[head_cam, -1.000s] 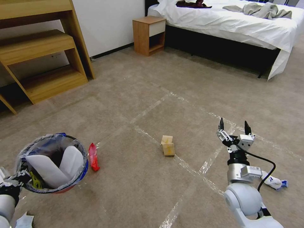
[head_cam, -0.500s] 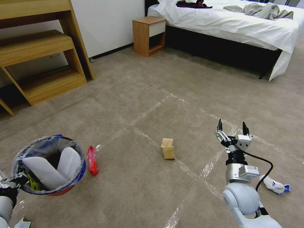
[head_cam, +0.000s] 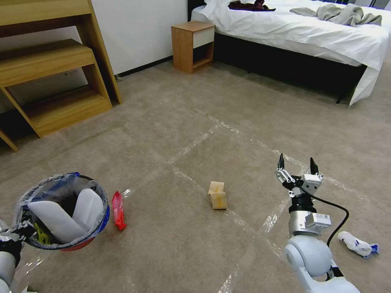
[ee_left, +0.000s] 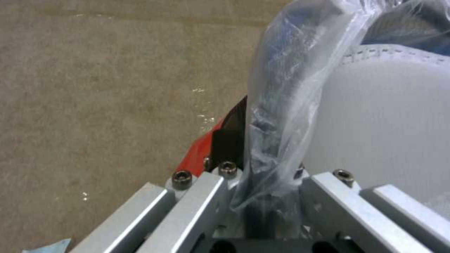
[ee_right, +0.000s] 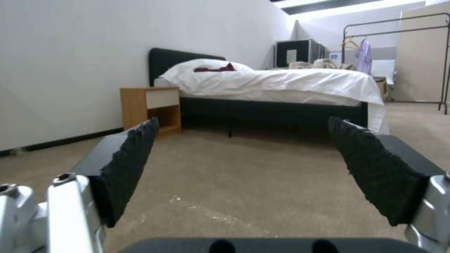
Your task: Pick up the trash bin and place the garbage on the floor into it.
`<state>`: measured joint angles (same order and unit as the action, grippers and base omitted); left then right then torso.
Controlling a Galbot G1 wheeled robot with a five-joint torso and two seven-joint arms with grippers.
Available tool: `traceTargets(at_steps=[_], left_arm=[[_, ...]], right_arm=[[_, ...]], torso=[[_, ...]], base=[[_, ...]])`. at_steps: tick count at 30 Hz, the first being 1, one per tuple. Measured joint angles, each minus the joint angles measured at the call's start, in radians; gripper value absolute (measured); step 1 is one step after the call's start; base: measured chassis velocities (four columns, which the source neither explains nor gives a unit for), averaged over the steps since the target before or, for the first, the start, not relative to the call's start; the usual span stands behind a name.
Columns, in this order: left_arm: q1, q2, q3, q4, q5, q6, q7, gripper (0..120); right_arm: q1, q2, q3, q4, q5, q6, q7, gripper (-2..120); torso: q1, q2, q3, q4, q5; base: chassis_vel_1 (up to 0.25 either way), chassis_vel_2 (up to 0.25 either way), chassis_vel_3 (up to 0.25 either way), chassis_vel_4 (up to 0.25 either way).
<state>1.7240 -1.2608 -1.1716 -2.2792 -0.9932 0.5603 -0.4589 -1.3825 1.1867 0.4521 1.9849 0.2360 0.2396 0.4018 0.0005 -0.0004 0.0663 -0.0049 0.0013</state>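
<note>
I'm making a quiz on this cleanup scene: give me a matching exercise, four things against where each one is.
Things:
1. white slippers
2. red wrapper
3. tan paper bag
4. left gripper

Places:
A. on the carpet beside the trash bin
B. clamped on the bin's rim
C. inside the bin
D. on the carpet, between the bin and the open right gripper

Pairs: 1-C, 2-A, 3-D, 4-B

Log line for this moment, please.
left gripper: shut on trash bin rim | right gripper: open, empty | floor: red wrapper, tan paper bag
</note>
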Motion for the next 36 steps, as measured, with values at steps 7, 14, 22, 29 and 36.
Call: traceTargets(at_steps=[7,14,22,29,36], left_arm=[[0.005,0.001,-0.007,-0.004,-0.004,-0.001,0.001,1],[0.012,-0.001,-0.013,-0.004,-0.005,-0.004,0.002,1],[0.01,0.0,-0.011,-0.005,-0.005,-0.004,0.002,1],[0.006,0.01,-0.005,-0.002,-0.005,-0.004,0.002,1],[0.01,0.022,-0.006,0.003,-0.007,-0.004,0.001,1]], right_arm=[[-0.002,-0.002,-0.002,0.002,0.001,0.002,-0.001,96],[-0.002,0.0,-0.005,-0.001,-0.001,0.003,-0.002,96],[0.0,-0.002,-0.008,-0.006,-0.001,0.012,-0.002,96],[0.001,-0.006,-0.015,-0.006,0.008,0.016,-0.002,100],[0.016,-0.022,-0.036,-0.005,0.042,-0.002,0.012,100]], torso=[[0.0,0.0,0.0,0.0,0.0001],[0.0,0.0,0.0,0.0,0.0001],[0.0,0.0,0.0,0.0,0.0001],[0.0,0.0,0.0,-0.0002,0.0001],[0.0,0.0,0.0,0.0,0.0001]], base=[[0.0,0.0,0.0,0.0],[0.0,0.0,0.0,0.0],[0.0,0.0,0.0,0.0],[0.0,0.0,0.0,0.0],[0.0,0.0,0.0,0.0]])
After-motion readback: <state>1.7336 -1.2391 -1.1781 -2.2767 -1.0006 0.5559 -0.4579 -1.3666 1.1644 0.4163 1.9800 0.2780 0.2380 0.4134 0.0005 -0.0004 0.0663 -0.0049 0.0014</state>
